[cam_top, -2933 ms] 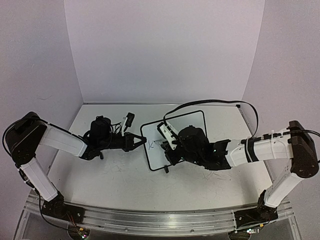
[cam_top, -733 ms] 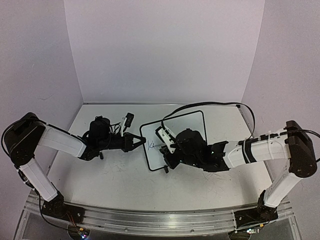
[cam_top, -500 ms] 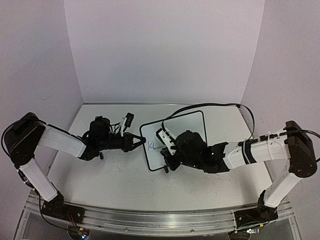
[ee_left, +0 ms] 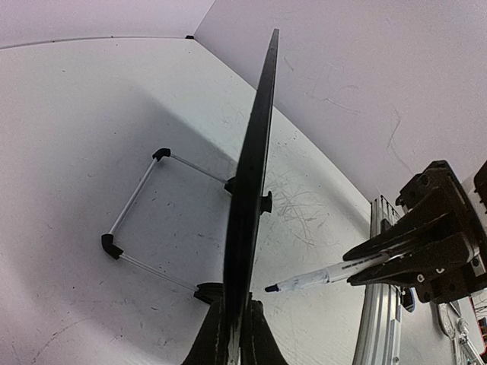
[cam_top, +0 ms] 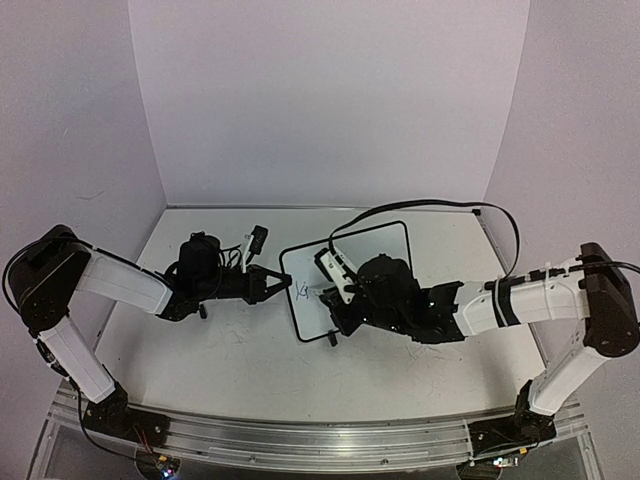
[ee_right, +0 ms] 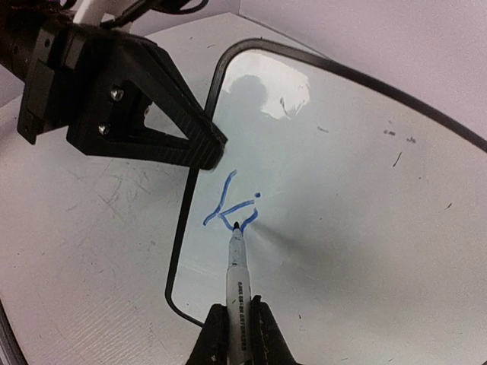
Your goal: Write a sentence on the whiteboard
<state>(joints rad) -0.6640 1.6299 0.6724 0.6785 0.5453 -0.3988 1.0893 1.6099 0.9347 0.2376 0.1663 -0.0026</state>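
Observation:
The whiteboard [cam_top: 385, 240] stands tilted at the table's middle, and it shows edge-on in the left wrist view [ee_left: 255, 152]. My left gripper [cam_top: 283, 284] is shut on its left edge, with the frame between the jaws [ee_left: 236, 319]. My right gripper [ee_right: 237, 323] is shut on a white marker [ee_right: 236, 270] with a blue tip. It is in front of the board in the top view [cam_top: 335, 298]. Blue letters "Ki" [ee_right: 232, 209] are on the board's left part [ee_right: 365, 198]. The marker tip is at the foot of the "i". The left wrist view shows the marker [ee_left: 319, 275] with a small gap to the board.
A thin wire stand with black feet [ee_left: 133, 220] props the board from behind. A black cable [cam_top: 420, 205] arcs over the board's far side. Grey scuff scribbles [ee_left: 297, 213] mark the tabletop. A metal rail [cam_top: 300, 440] runs along the near edge.
The writing has grown from "K" to "Ki". My right gripper with the marker has shifted slightly right along the board. The left gripper and the board have not moved.

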